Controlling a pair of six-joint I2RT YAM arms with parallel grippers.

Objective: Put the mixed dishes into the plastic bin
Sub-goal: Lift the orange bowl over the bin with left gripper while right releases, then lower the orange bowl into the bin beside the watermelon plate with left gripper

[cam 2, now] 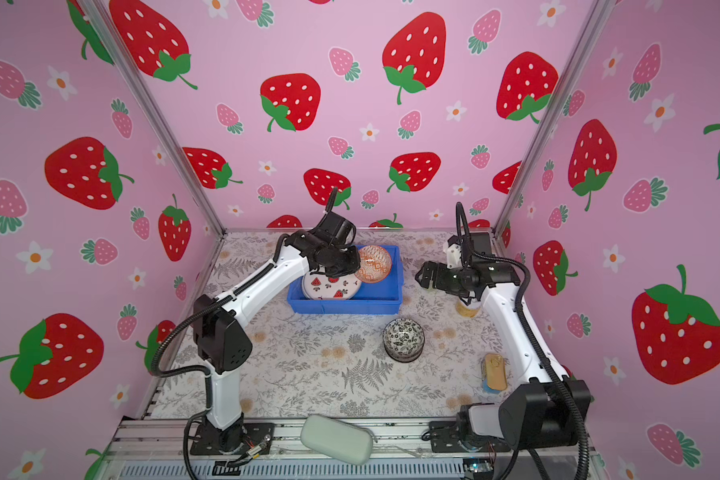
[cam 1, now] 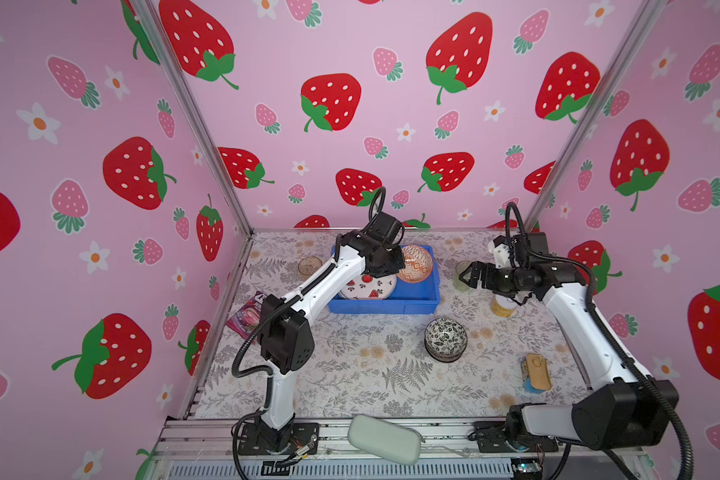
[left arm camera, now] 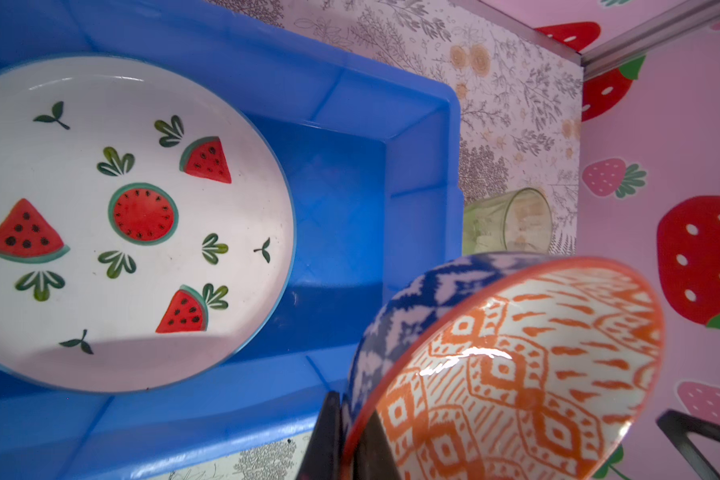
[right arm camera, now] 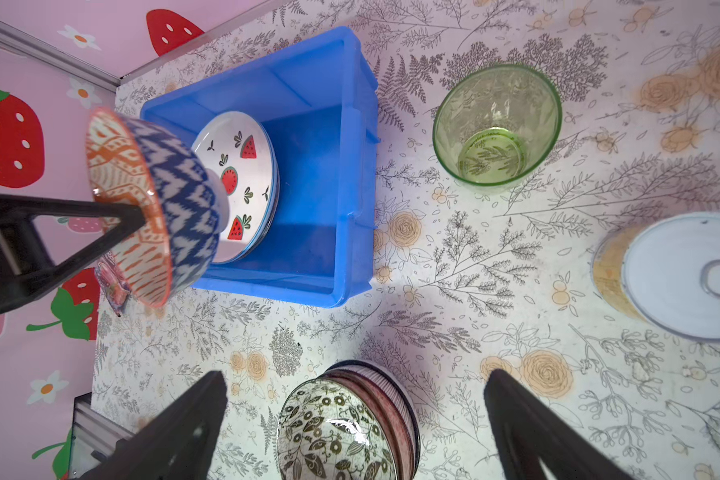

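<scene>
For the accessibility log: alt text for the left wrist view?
The left tool pinches the rim of a tilted bowl, orange-patterned inside and blue-white outside, above the blue bin holding a watermelon plate. A green tumbler sits outside the bin.

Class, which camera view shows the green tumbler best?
The right wrist view: the green tumbler stands whole, upright. The left wrist view catches it partly behind the blue bin; a top view shows just part of it.

Bright, even light from above, faint shadows beside the bin [cam 1: 383,308]. White glare on the bowl [left arm camera: 512,374], soft-focused near the left wrist lens. Wide-angle stretch at top-view edges.
</scene>
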